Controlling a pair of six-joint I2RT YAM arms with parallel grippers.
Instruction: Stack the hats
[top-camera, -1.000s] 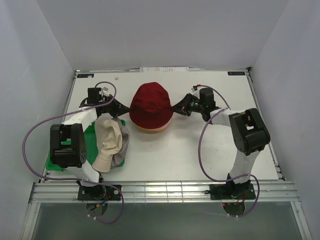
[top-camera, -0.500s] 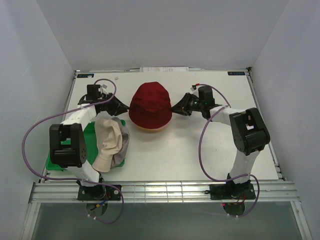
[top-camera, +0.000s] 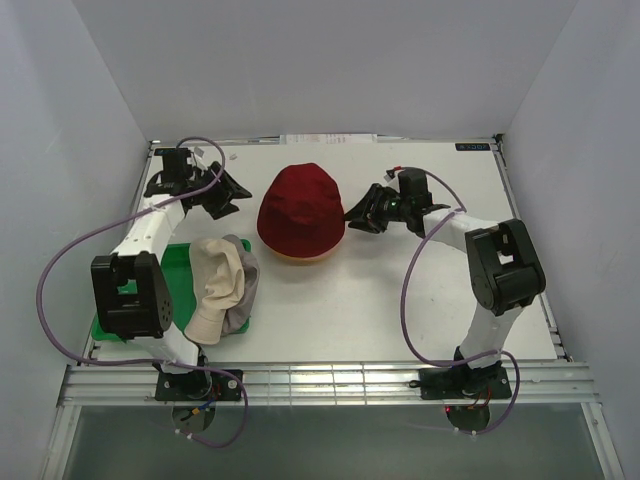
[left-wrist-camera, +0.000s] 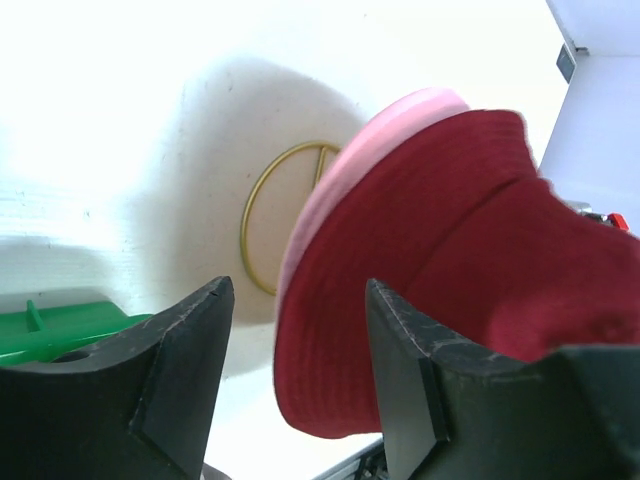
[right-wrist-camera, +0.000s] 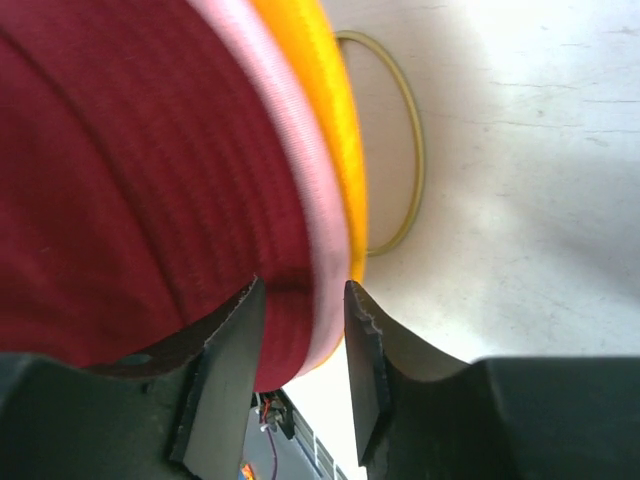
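Note:
A dark red hat sits on top of a stack in the middle of the table, with a pink hat and a yellow-orange hat under it. My left gripper stands open a short way left of the stack, touching nothing. In the left wrist view the red hat shows beyond the left gripper. My right gripper is open at the stack's right brim. In the right wrist view the red and pink brim edges lie loosely between its spread fingers. A cream-beige hat lies on a grey hat at the front left.
A green tray lies under the cream-beige and grey hats by the left arm. A gold wire ring of the stand shows below the stack, also as the gold ring in the right wrist view. White walls close the table's far side and both ends.
Both grippers have opened and let go of the dark red hat's brim. The left gripper has risen and drawn back a little to the left; the right stays at the brim.

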